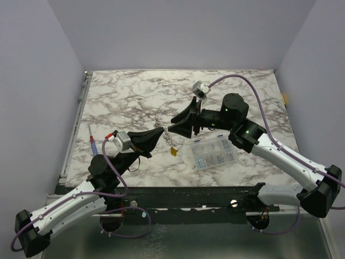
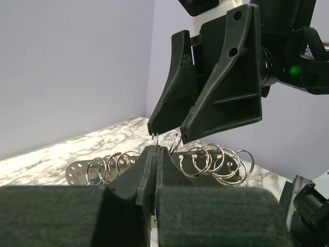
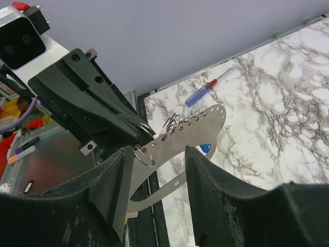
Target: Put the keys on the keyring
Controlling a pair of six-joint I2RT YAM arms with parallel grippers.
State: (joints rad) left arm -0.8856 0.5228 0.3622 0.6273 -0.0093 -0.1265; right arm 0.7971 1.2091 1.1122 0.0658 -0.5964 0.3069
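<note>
Held at mid-frame of the top view: the left gripper [image 1: 159, 131] is clamped on the keyring [image 3: 200, 128], a flat silvery perforated metal strip strung with split rings [image 2: 205, 159]. The right gripper [image 2: 168, 135] has its jaws half apart just short of the strip, holding nothing.
If the right gripper tugs off-line, the strip could twist out of a pinch that seems to catch only its edge. In the right wrist view, its long axis rises from lower left to upper right, towards the slim red-and-blue stick [image 3: 205, 88]. The small yellow-headed key [image 1: 173, 151] sits just below.
</note>
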